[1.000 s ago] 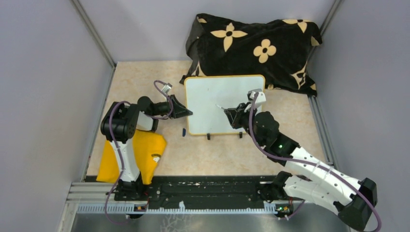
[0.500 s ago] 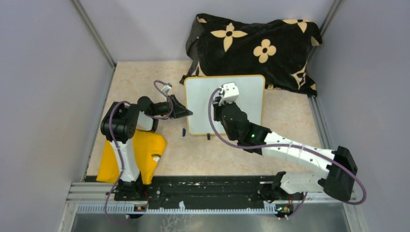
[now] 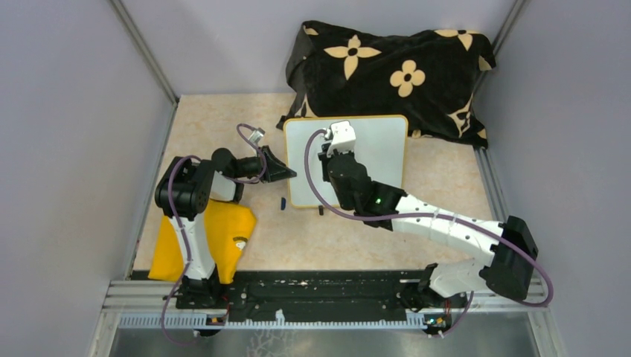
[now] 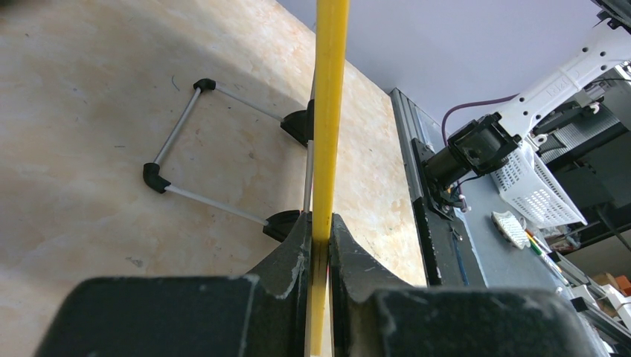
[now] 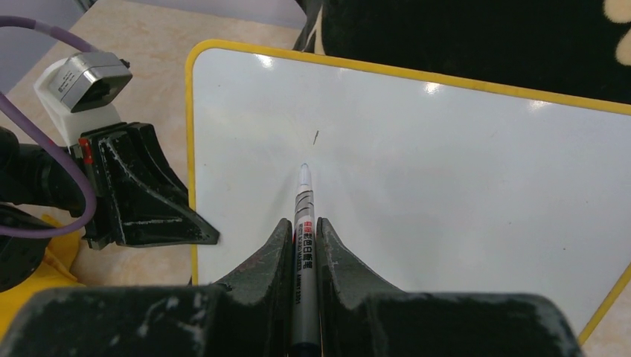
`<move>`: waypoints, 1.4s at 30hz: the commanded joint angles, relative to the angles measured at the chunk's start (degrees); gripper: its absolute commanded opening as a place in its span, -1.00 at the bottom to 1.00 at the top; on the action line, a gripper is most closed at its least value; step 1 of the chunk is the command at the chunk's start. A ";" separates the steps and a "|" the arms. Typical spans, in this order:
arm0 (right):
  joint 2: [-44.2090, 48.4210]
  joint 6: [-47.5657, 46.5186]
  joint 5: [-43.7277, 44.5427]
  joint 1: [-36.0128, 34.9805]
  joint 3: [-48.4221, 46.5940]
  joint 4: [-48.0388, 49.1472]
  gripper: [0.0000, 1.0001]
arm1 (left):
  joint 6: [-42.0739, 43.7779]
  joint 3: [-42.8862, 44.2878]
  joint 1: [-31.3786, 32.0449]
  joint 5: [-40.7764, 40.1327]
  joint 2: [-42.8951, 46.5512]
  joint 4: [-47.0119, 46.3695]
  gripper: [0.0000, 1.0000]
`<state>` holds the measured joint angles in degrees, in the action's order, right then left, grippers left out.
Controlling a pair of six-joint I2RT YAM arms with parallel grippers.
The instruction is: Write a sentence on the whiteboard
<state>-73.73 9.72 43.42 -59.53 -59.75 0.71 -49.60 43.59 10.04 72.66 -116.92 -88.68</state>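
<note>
- The right arm reaches from its base at the near right edge of the tabletop [image 3: 223,119] slantwise to the left and forward, its forearm crossing the near edge of the whiteboard [image 3: 383,145].
- The right gripper [image 5: 301,223] is clenched on a white marker [image 5: 304,245], whose tip points at the board's far-left part. I cannot tell whether the tip touches the surface.
- The left arm is folded low at the left, its forearm lying level toward the board.
- The left gripper [image 4: 318,223] is clamped on the board's left rim, one finger on each face.
- The tabletop is beige with a marbled look, with plain grey walls [image 3: 74,111] on three sides.
- A black flowered cloth [image 3: 387,71] lies heaped at the far edge, and a yellow-orange cloth [image 3: 219,223] lies by the left arm's base.
- A small dark thing [image 3: 283,202] lies just beside the board's near-left corner.
- The whiteboard stands mid-table toward the far edge, its far side against the black cloth.
- It is white with rounded corners and a thin yellow-orange rim, and one black foot [image 3: 321,210] shows at its near edge.
- A grey rod frame [image 4: 182,149] with black corners lies behind the board.
- A short dark stroke [image 5: 315,137] sits just beyond the marker's tip, and the rest of the surface is blank.
</note>
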 commanded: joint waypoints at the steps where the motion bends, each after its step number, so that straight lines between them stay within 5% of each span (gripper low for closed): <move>1: 0.45 1.02 -0.98 -0.57 -2.83 1.64 -1.00 | 0.03 0.44 0.50 0.56 -1.60 -13.96 -1.00; 42: -8.74 5.74 -3.18 1.18 -7.10 3.63 -1.00 | -0.05 0.76 0.50 0.66 -2.14 -13.96 -1.00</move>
<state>-82.26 14.24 40.38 -59.00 -63.83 3.31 -49.43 43.59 10.02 72.62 -117.34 -88.71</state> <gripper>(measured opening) 0.119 0.137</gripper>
